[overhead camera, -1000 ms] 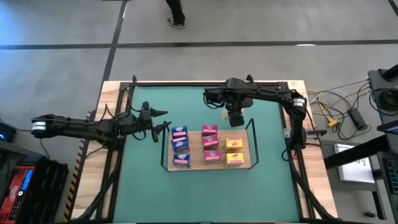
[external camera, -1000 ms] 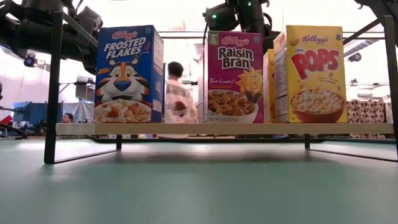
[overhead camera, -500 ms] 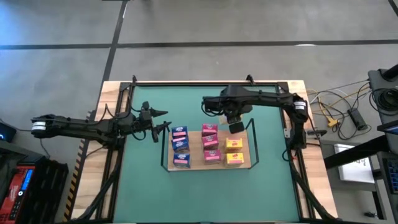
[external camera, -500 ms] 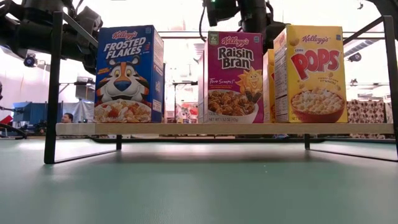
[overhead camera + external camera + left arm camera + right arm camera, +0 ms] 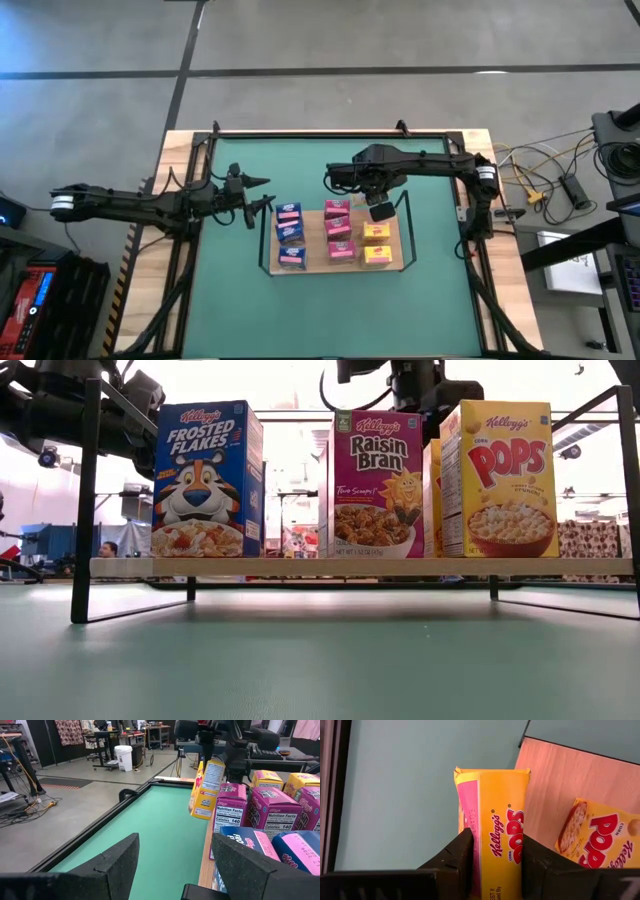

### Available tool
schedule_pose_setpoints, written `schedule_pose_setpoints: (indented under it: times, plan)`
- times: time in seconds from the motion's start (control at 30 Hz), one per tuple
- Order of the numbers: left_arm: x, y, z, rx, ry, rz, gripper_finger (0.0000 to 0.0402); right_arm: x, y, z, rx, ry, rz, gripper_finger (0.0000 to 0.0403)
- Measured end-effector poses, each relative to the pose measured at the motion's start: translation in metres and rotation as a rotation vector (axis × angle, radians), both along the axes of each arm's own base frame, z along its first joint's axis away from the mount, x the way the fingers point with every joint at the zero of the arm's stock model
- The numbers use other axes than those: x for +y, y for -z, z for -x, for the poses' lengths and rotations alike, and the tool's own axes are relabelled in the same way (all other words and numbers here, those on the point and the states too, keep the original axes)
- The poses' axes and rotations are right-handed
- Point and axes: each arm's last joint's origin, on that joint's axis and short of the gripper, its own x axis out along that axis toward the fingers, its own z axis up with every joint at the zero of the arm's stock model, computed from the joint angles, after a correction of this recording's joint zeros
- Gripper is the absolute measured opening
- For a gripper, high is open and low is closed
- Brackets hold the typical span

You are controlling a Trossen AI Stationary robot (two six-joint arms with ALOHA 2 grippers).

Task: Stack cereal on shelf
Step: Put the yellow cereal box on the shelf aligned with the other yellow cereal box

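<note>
Above the shelf's (image 5: 397,262) back edge, right end effector (image 5: 492,852) is clamping a yellow box (image 5: 492,825): light, crushable cardboard, best pinched across narrow sides. Left end effector (image 5: 172,857) is hovering apart.

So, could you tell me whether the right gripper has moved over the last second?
Yes. In the high view the right gripper, shut on a yellow cereal box, has travelled from beyond the shelf's far edge toward its empty far right corner.
</note>
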Motion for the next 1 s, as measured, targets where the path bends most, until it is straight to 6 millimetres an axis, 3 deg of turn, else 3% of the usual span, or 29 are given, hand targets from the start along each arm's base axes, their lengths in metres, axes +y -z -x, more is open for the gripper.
schedule_pose_setpoints:
  times: [0.63, 0.83, 1.0]
  plan:
    - [0.000, 0.000, 0.000, 0.000, 0.000, 0.000, 0.0233, 0.010, -0.002, 0.003, -0.007, -0.024, -0.033, 0.0105]
    - [0.000, 0.000, 0.000, 0.000, 0.000, 0.000, 0.0233, 0.011, -0.014, 0.017, -0.032, -0.054, -0.031, 0.0105]
    - [0.000, 0.000, 0.000, 0.000, 0.000, 0.000, 0.0233, 0.013, -0.009, 0.027, -0.002, -0.065, -0.035, 0.0105]
